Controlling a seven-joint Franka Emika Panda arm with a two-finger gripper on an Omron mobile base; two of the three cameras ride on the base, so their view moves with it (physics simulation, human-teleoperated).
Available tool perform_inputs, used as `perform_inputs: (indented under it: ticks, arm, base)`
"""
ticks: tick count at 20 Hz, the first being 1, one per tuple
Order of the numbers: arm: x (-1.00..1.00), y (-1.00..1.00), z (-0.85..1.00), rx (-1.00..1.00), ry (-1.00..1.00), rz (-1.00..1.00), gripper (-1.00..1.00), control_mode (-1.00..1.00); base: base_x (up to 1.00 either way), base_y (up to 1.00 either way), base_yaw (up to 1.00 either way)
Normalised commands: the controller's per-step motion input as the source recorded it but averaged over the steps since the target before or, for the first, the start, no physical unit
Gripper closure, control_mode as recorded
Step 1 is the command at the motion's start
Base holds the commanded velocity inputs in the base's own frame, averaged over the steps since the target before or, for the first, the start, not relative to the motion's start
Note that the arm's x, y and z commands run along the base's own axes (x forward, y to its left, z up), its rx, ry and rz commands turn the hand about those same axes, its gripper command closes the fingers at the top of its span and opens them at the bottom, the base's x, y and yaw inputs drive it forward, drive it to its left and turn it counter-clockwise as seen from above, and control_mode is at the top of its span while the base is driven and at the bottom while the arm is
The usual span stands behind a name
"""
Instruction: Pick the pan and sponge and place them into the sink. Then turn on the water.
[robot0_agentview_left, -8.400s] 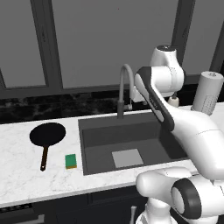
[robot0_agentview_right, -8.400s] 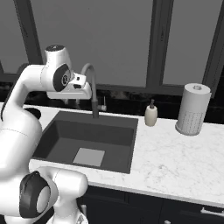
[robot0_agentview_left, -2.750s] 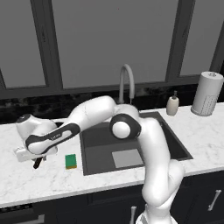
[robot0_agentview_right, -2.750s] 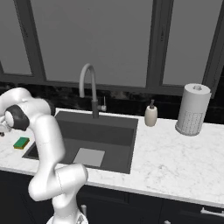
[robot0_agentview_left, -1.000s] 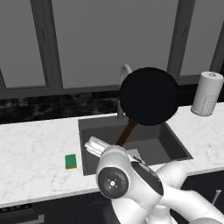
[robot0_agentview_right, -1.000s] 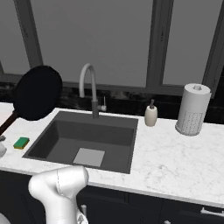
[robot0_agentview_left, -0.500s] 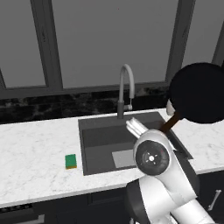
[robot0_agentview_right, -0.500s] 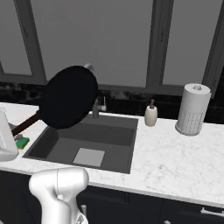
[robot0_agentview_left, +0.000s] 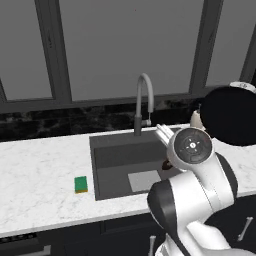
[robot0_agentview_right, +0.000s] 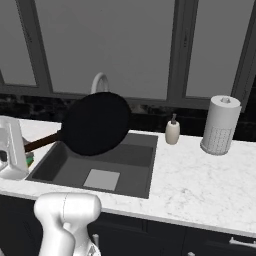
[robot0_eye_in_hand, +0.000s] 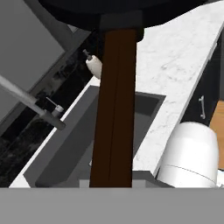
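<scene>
The right base view shows the whole black pan (robot0_agentview_right: 96, 124) raised at centre left of the frame over the sink (robot0_agentview_right: 135, 187), its brown handle running left toward the white arm at the left edge. The left base view has the pan (robot0_agentview_left: 231, 116) at the right edge and the sponge (robot0_agentview_left: 81, 184) on the counter (robot0_agentview_left: 35, 175) at lower left, beside the sink (robot0_agentview_left: 102, 172). In the hand view the handle (robot0_eye_in_hand: 114, 109) rises up the middle, the gripper pinching it at the bottom edge; the faucet (robot0_eye_in_hand: 30, 104) lies at left.
</scene>
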Motion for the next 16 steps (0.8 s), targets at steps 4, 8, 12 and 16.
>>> perform_inputs:
  ticks: [4, 8, 12, 16]
  arm:
    - [0.42, -0.03, -0.38, 0.08, 0.04, 0.0, 1.0, -1.0]
    - [0.59, 0.0, -0.4, 0.05, 0.02, 0.0, 1.0, -1.0]
    - [0.73, 0.0, -0.45, 0.04, 0.12, 0.0, 1.0, -1.0]
    - [0.8, 0.0, -0.46, 0.03, 0.16, 0.0, 1.0, -1.0]
  base:
    - [0.0, 0.0, 0.0]
    - [0.0, 0.0, 0.0]
    - [0.0, 0.0, 0.0]
    - [0.0, 0.0, 0.0]
